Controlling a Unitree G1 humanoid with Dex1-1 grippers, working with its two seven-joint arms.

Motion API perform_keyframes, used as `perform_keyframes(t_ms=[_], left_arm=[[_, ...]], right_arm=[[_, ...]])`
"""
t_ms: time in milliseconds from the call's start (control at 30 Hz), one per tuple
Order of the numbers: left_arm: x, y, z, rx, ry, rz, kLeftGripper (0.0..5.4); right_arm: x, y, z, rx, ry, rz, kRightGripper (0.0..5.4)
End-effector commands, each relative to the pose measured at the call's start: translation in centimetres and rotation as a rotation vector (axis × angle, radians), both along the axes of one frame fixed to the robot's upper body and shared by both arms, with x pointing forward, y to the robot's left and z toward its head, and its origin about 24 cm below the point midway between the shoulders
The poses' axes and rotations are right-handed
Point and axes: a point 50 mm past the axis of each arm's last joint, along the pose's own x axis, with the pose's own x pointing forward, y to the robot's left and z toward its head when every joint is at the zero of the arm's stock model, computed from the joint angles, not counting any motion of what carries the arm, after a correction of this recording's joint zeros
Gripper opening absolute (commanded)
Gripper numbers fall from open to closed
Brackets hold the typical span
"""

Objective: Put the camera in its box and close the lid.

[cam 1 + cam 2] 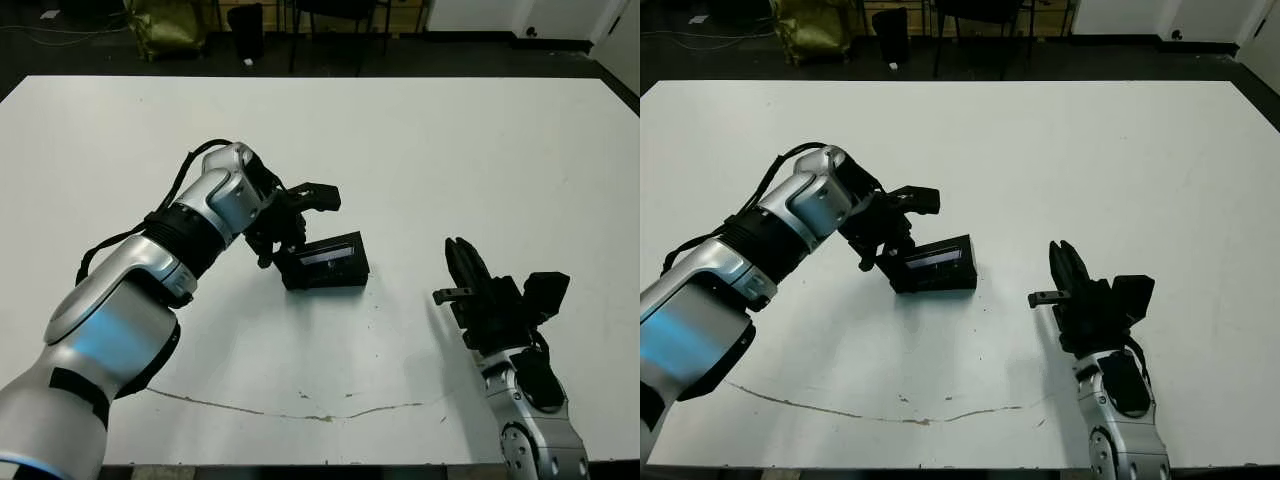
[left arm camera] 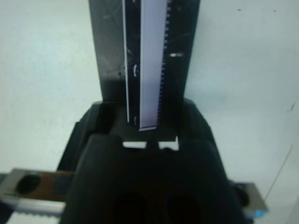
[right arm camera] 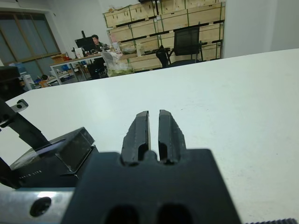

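The lid (image 1: 328, 254), flat and black with a glossy strip, sits tilted near the table's middle, one long edge raised over the black-walled box (image 1: 325, 279). My left gripper (image 1: 277, 255) is at the lid's left end and is shut on it. In the left wrist view the lid (image 2: 149, 60) runs straight out from the gripper's body. To the right of the box and nearer the front edge, my right gripper (image 1: 461, 262) is shut on nothing, its fingers (image 3: 140, 130) pressed together. The right wrist view shows the lid (image 3: 70, 148) angled above the box (image 3: 44, 175). The camera is hidden.
A thin brown mark (image 1: 300, 412) runs across the white table (image 1: 450, 150) near its front edge. Chairs and a yellow-green bag (image 1: 165, 25) stand beyond the far edge. A person (image 3: 96, 41) sits at a desk far behind.
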Motion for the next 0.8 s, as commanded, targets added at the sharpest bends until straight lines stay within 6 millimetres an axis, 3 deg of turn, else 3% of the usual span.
perform_keyframes(t_ms=[33,800], left_arm=[[-0.4,-1.0,-1.2,0.011,0.026,-0.019,2.08],[-1.0,-3.4,-2.5,0.016,-0.011,-0.099,2.07]], right_arm=[[-0.1,-0.2,-0.3,-0.004,0.029,-0.004,0.0],[-0.3,-0.5,-0.2,0.011,0.037,-0.022,0.0]])
